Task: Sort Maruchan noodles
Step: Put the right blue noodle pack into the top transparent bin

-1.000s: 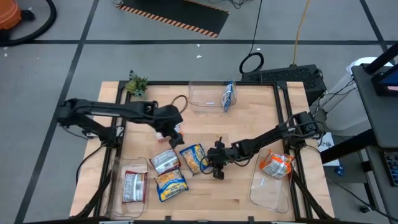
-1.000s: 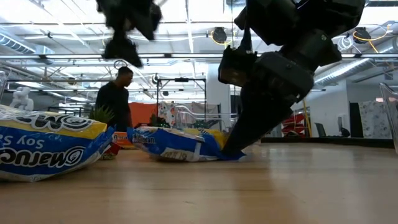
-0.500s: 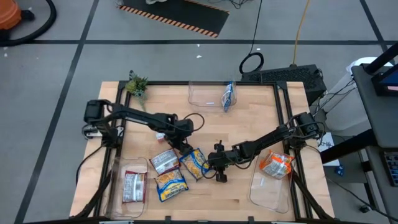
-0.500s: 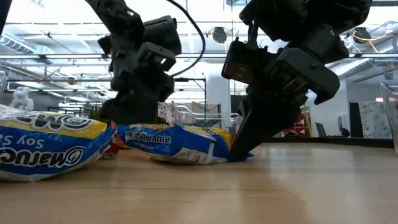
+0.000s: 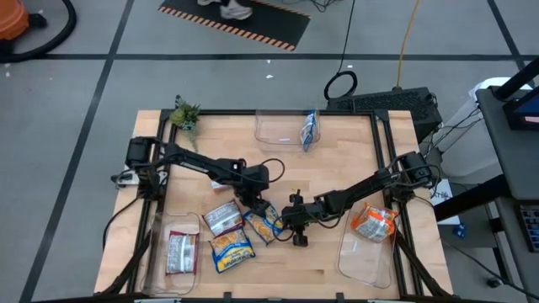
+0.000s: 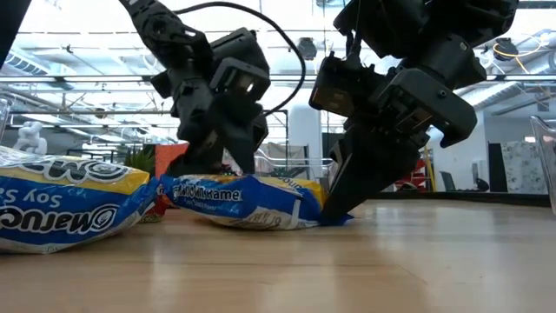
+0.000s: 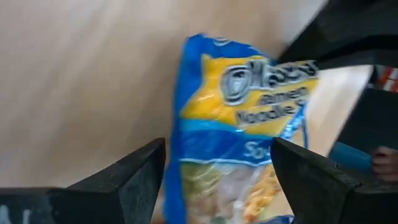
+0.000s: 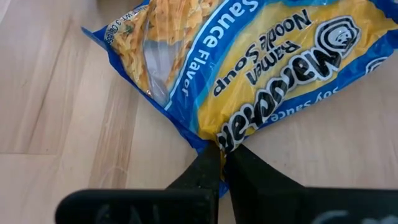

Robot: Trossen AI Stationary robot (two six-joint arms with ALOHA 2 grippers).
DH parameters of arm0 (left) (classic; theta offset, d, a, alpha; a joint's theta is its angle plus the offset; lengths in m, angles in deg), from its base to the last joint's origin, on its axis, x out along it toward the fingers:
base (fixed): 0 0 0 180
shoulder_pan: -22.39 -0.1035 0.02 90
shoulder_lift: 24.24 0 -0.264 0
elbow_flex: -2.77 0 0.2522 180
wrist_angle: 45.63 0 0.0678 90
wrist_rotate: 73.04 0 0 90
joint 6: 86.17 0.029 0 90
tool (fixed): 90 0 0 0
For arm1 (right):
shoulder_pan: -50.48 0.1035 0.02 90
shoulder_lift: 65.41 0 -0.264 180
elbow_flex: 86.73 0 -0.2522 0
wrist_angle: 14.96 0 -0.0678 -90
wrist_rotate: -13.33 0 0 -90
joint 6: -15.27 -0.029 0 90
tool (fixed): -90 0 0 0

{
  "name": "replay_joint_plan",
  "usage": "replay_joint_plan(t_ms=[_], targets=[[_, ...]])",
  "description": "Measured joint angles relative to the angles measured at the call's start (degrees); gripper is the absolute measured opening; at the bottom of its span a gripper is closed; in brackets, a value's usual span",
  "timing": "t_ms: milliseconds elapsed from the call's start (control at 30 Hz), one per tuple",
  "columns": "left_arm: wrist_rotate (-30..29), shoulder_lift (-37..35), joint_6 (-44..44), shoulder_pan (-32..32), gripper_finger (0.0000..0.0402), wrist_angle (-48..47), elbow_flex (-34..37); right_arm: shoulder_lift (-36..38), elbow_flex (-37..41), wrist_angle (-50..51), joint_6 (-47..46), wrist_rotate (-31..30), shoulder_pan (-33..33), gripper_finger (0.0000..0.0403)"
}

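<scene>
While I look down from above, my right gripper (image 5: 283,220) pinches the edge of a blue-and-yellow noodle packet (image 5: 263,220) mid-table, the left gripper (image 5: 255,202) over its far end. At table level, the packet lies flat. My left wrist shows spread fingers (image 7: 134,177) straddling it; my right wrist shows the tips clamped on its seam.
</scene>
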Motion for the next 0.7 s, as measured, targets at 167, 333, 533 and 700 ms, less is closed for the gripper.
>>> replay_joint_plan(t_ms=[167,333,533,700], targets=[[3.5,0.0,-1.4,-0.1,0.0294,5.0,0.0,0.0,0.0,0.1,-0.1,-0.1,0.0,0.0006],[7.1,0.0,-1.9,0.3,0.0293,7.3,0.0,0.0,0.0,0.1,0.0,-0.1,0.0,0.0006],[8.8,0.0,-4.3,1.1,0.0288,9.0,0.0,0.0,0.4,-0.5,-0.1,-0.5,0.0,0.0006],[8.9,0.0,-8.6,2.4,0.0238,12.9,0.0,0.1,1.2,-0.9,-3.0,-3.0,0.0,0.0006]])
